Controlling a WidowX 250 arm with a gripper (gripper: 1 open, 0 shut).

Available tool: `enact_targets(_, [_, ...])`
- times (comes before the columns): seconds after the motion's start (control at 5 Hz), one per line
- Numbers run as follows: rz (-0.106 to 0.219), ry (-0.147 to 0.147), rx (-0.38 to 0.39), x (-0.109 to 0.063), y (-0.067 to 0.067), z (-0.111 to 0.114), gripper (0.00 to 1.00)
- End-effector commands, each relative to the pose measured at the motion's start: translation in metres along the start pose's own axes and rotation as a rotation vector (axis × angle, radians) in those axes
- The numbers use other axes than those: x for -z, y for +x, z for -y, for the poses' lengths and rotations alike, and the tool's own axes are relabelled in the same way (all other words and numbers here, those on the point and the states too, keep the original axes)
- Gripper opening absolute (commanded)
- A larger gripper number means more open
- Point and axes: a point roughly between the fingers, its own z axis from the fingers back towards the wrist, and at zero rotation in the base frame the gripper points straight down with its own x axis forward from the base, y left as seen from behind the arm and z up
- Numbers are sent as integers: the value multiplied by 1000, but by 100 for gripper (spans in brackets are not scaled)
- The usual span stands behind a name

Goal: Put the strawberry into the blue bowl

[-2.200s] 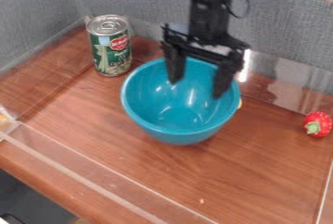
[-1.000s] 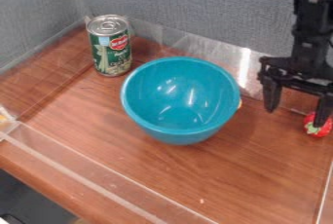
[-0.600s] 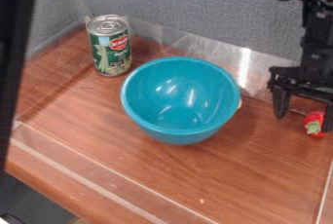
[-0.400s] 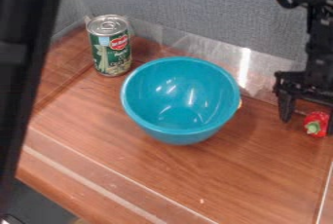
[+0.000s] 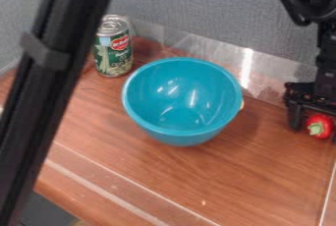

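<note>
The strawberry, small and red, lies on the wooden table near the right edge of the camera view. My gripper points straight down over it, open, with one dark finger just left of the berry; the other finger is cut off at the frame's edge. Nothing is gripped. The blue bowl, teal and glossy, stands empty in the middle of the table, well to the left of the gripper.
A green-labelled tin can stands upright behind the bowl at the left. A grey wall runs along the back. A dark, blurred arm link crosses the foreground on the left, hiding part of the table.
The open gripper has moved right and sunk, ending low over the strawberry. The blurred arm link has swept further across the left foreground. Bowl, can and strawberry have stayed put.
</note>
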Motion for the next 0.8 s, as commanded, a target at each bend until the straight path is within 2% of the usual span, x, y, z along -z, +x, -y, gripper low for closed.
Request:
enact_targets(0.0, [60, -18, 20, -17, 16, 14, 0])
enact_targets(0.6, [67, -26, 38, -31, 9, 8, 0])
